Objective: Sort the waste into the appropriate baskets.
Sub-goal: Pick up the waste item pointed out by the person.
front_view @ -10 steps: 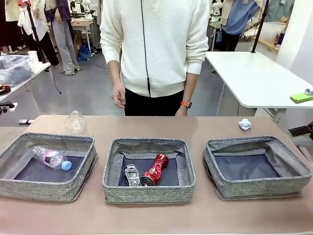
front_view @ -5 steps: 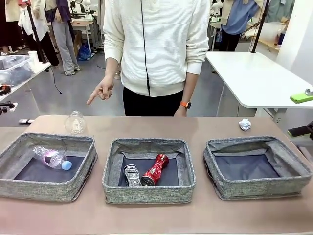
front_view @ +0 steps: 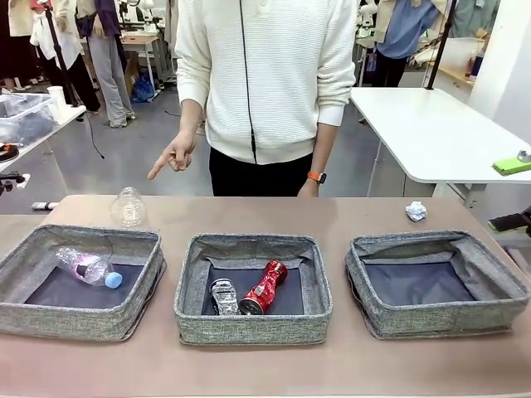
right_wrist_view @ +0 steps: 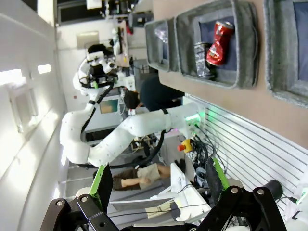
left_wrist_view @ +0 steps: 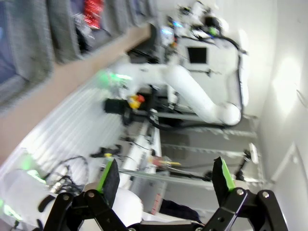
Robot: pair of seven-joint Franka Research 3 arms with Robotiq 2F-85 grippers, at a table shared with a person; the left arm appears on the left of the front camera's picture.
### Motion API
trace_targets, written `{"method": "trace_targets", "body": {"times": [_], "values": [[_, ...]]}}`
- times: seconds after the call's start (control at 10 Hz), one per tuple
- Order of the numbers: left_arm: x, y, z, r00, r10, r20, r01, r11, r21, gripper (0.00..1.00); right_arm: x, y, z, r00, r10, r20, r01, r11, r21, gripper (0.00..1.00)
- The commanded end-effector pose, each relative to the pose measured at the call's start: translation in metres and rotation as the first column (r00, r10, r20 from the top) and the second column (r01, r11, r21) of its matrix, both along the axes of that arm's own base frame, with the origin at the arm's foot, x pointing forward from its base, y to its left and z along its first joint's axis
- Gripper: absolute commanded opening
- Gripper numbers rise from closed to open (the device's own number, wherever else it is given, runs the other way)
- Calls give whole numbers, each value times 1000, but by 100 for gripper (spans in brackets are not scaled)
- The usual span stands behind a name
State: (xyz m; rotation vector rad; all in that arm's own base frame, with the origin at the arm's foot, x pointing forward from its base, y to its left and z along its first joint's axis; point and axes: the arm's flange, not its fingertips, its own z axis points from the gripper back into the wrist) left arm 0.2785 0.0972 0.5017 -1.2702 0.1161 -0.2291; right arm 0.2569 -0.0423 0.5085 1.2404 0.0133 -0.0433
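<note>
Three grey woven baskets stand in a row: left [front_view: 79, 315], middle [front_view: 249, 325], right [front_view: 440, 319]. A clear plastic bottle [front_view: 87, 267] with a blue cap lies in the left one. In the middle one lie a crushed black-silver can [front_view: 222, 296] and a red soda can [front_view: 264, 287]. A clear crumpled container [front_view: 129, 207] sits on the table behind the left basket. A white paper ball [front_view: 416, 211] lies behind the right basket. My left gripper [left_wrist_view: 165, 175] is open and holds nothing. My right gripper [right_wrist_view: 159, 179] is open too, high off the table, with the red can [right_wrist_view: 219, 36] far off.
A person in a white sweater stands at the far side, one hand [front_view: 172, 157] pointing down-left toward the clear container. The right basket's inside is bare. A white table [front_view: 431, 133] stands at the back right.
The person's hand rose from beside the hip into a pointing pose toward the clear container. The waste, the baskets and both grippers stay as they were.
</note>
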Motion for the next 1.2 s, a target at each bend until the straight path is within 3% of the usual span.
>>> {"method": "trace_targets", "body": {"times": [0.0,0.1,0.2,0.3,0.4,0.5,0.6,0.7,0.8,0.9,1.1], "values": [[15,-34,19,977,146,157,-195,910,366,100,1,-2,0,1000,9,23,-9,1000,18,100],[33,-53,22,932,252,260,-356,770,530,100,1,-2,0,1000,9,23,-9,1000,18,100],[52,-74,18,900,279,334,-434,640,634,100,1,-2,0,1000,9,23,-9,1000,18,100],[66,-86,15,839,328,434,-544,527,653,100,1,-2,0,1000,9,23,-9,1000,18,100],[73,-91,15,786,363,500,-617,512,598,100,1,-2,0,1000,9,23,-9,1000,18,100],[65,-89,26,784,391,483,-603,663,443,100,1,-2,0,1000,9,23,-9,1000,18,100],[69,-81,40,867,241,436,-457,734,503,100,1,-2,0,1000,9,23,-9,1000,18,100],[69,-81,40,867,241,436,-457,734,503,100,1,-2,0,1000,9,23,-9,1000,18,100],[75,-90,35,817,305,489,-546,681,488,100,1,-2,0,1000,9,23,-9,1000,18,100],[96,-95,39,803,380,459,-590,612,527,100,1,-2,0,1000,9,23,-9,1000,18,100],[167,-115,39,862,386,330,-500,534,681,100,1,-2,0,1000,9,23,-9,1000,18,100]]}}
